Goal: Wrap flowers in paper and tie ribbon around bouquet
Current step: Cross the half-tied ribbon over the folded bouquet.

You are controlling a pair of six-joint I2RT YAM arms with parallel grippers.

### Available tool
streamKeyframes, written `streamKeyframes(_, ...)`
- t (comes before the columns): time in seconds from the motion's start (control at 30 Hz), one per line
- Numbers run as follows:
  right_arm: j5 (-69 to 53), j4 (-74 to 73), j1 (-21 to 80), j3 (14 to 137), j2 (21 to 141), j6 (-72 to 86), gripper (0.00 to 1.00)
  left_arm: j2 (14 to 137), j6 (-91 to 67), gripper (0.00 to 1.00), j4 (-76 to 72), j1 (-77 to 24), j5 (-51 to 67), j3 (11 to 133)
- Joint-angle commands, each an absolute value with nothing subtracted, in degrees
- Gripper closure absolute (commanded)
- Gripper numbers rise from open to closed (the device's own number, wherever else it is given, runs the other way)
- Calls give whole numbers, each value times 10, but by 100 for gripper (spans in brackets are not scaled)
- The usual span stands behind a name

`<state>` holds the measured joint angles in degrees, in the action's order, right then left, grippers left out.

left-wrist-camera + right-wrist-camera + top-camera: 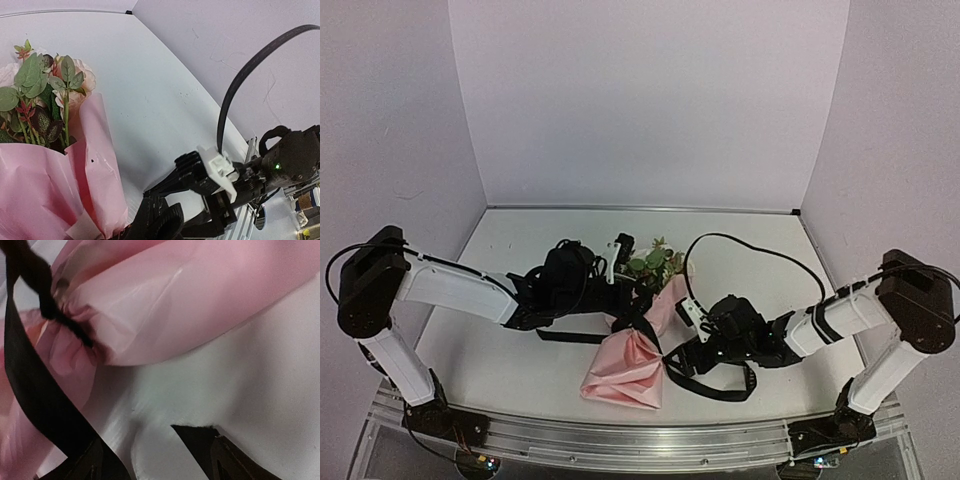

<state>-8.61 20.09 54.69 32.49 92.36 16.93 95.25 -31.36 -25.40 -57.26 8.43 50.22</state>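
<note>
Lab booth, plain white walls

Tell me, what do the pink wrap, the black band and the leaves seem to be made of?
The wrap looks like thin, soft paper, matte with a faint sheen; it gathers into fine pleats where cinched. The band seems to be fabric ribbon, flat and floppy. The leaves may be artificial, fabric or plastic; I cannot tell.

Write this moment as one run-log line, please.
stage: ribbon cinched round bouquet | left hand: shut at bouquet neck, hold unclear | right hand: open beside ribbon tail | bouquet: lying on table
</note>
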Motion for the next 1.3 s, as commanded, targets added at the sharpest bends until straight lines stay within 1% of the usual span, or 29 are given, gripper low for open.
streamKeyframes(0.0,-88,288,550,344,959,107,22,917,-299,100,-248,-567,73,502)
streamKeyframes(0.1,-108,289,553,354,968,127,24,911,-299,100,-250,-564,81,493)
streamKeyframes(0.3,-36,287,566,335,928,121,27,902,-279,100,-267,-559,129,470)
streamKeyframes(0.37,-15,243,567,333,901,108,27,899,-263,100,-257,-556,150,466)
streamKeyframes(0.47,-37,157,577,359,876,88,29,895,-254,100,-237,-545,180,459)
streamKeyframes(0.57,-41,139,600,368,884,78,29,891,-258,100,-229,-530,202,447)
streamKeyframes(0.73,-65,139,608,383,914,95,30,887,-261,100,-235,-517,234,426)
streamKeyframes(0.9,-58,138,623,407,948,92,29,899,-265,100,-238,-514,249,426)
streamKeyframes(1.03,-53,141,624,421,983,104,30,905,-272,100,-250,-514,255,423)
streamKeyframes(1.17,-24,157,628,427,1010,110,34,909,-274,100,-255,-514,256,425)
streamKeyframes(1.27,3,175,630,422,1021,110,45,906,-274,100,-256,-514,251,426)
